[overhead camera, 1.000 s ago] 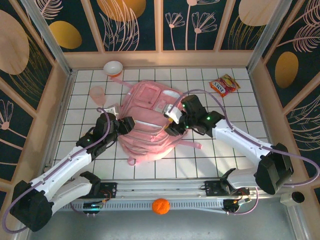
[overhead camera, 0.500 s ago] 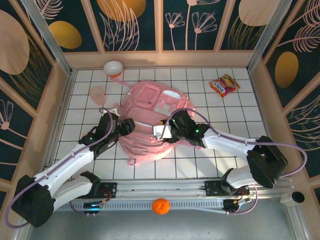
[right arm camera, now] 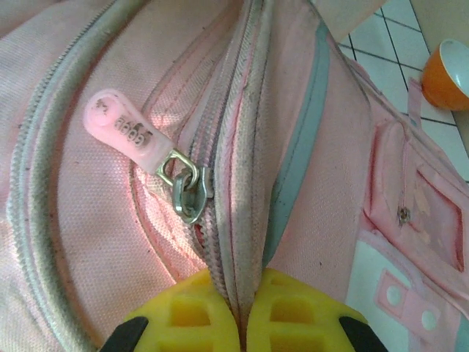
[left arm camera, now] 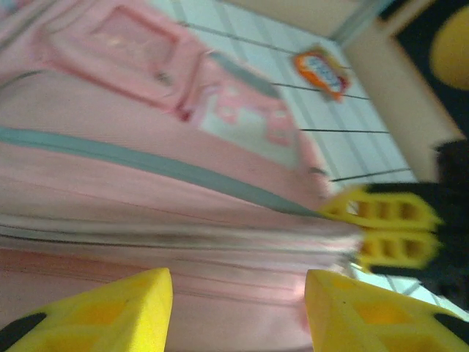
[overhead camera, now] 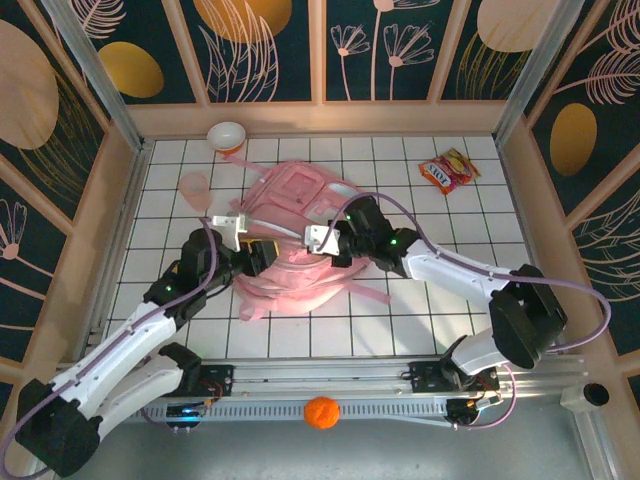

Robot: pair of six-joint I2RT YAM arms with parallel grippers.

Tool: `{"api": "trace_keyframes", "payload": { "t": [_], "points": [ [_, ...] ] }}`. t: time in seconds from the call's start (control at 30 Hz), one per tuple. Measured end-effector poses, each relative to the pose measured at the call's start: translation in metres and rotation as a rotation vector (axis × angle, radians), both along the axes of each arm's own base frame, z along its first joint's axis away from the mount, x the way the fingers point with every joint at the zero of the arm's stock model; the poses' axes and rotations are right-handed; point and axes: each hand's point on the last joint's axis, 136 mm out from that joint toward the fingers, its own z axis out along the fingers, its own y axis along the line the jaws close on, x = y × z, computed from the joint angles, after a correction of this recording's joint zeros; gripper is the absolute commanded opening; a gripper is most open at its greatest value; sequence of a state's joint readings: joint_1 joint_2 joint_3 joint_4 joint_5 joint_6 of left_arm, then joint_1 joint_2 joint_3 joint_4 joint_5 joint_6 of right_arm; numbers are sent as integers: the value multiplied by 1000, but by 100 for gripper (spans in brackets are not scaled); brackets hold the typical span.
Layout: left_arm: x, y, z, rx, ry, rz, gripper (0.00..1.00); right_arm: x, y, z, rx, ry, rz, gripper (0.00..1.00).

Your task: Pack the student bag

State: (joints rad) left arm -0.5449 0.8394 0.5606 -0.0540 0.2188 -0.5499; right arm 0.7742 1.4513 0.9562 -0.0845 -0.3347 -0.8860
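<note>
Pink student bag mid-table, right gripper pinching its zip seam, left gripper with jaws apart against its side.

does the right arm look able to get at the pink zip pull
Probably yes: the zip pull lies bare on the student bag, just ahead of the right claw. That claw is shut on the seam, so it must let go first.

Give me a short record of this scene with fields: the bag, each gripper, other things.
bag: pink backpack, lying between the two grippers
right gripper: shut, pinching the backpack's zip seam beside the zip pull
left gripper: open, facing the backpack
others: bowl and snack packet behind the backpack
</note>
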Motion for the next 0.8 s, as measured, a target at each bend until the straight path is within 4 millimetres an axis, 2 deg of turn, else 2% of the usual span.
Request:
{"api": "trace_keyframes", "payload": {
  "t": [0.1,0.2,0.33,0.47,0.7,0.8],
  "points": [
    [-13,-12,8,-9,-38,-101,52,-1,4,0,13,53,3,0],
    [-20,-21,0,20,-26,-166,53,-3,6,-5,10,104,2,0],
    [-18,-26,-19,91,22,-201,54,-4,9,-6,13,140,6,0],
    [-14,-33,-21,129,22,-231,53,-4,10,-8,15,171,0,0],
    [-12,-42,-24,171,14,-274,46,-5,15,-8,24,224,-1,0],
    [-10,-44,-29,197,12,-278,34,-5,13,-10,22,244,-5,0]
  ]
}}
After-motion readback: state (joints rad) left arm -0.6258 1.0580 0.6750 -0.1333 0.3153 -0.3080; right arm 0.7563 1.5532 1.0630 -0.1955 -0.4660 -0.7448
